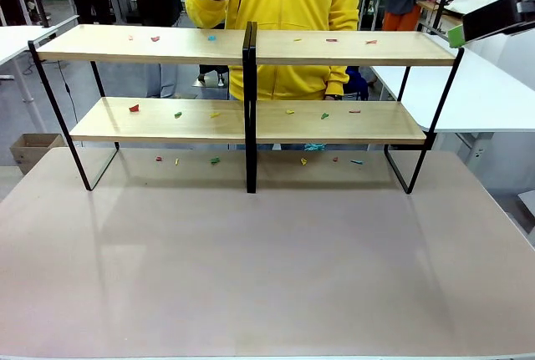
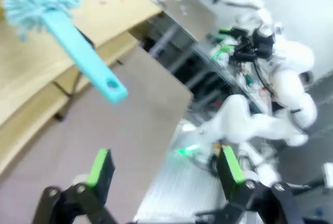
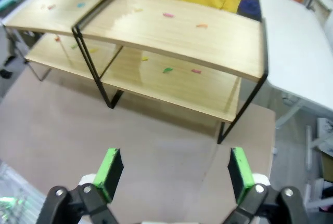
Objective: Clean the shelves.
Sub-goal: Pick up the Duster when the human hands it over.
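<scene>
Fingers of my right gripper (image 3: 174, 171) stand spread wide and empty in its wrist view, above the brownish-pink tabletop (image 3: 62, 130), with the wide two-tier light-wood shelves (image 3: 177, 31) on their thin black metal frame ahead. My left wrist view shows my left gripper (image 2: 165, 168) just as wide apart and empty, a fluffy turquoise duster (image 2: 78, 52) hanging ahead of it. From the front, the shelves stand at the table's far side, small coloured scraps (image 1: 134, 108) on both boards, and a person in a yellow top (image 1: 292, 9) holds the duster over the upper left board.
</scene>
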{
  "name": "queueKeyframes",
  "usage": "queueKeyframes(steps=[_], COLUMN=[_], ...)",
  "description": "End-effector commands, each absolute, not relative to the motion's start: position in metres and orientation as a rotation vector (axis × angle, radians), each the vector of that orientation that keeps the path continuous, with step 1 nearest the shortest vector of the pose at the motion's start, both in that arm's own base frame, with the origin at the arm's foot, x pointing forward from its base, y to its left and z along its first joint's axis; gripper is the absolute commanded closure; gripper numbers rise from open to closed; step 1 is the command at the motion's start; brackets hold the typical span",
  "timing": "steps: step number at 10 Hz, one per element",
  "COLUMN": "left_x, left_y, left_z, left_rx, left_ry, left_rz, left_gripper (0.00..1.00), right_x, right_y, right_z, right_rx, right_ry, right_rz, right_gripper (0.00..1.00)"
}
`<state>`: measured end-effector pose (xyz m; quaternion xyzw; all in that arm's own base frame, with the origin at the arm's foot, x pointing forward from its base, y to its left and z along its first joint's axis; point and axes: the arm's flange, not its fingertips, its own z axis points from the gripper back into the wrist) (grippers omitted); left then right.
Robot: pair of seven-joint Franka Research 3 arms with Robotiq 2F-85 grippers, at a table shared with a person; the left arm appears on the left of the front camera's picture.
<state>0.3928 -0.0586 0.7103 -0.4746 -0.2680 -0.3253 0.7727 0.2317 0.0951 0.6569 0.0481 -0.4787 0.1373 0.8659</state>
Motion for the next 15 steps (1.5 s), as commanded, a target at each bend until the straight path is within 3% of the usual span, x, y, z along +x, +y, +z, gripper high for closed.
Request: queueKeyframes(steps=[1,2,6,8,14,15], left_x=[0.48,0.494,0.531,0.544,0.557,0.556], left_y=[-0.045,-0.045,-0.074,-0.08,-0.109,-0.108], left_z=[0.73,0.725,0.682,0.674,0.666,0.668], left_rx=[-1.177,-1.303,-1.256,-1.242,-1.172,-1.17], left_ry=[-0.243,-0.139,0.102,0.036,-0.073,-0.132], left_rz=[-0.556,-0.574,-0.384,-0.287,-0.299,-0.307], left_gripper=[0.0,0.0,0.0,0.0,0.0,0.57], right_x=[0.231,0.231,0.231,0.231,0.231,0.231], right_y=[0.095,0.095,0.095,0.095,0.095,0.095], right_z=[0.657,0.657,0.657,0.657,0.657,0.657], right_rx=[0.103,0.103,0.103,0.103,0.103,0.103], right_ry=[-1.004,-1.004,-1.004,-1.004,-1.004,-1.004], right_rz=[0.286,0.286,0.286,0.286,0.286,0.286], right_gripper=[0.0,0.0,0.0,0.0,0.0,0.0])
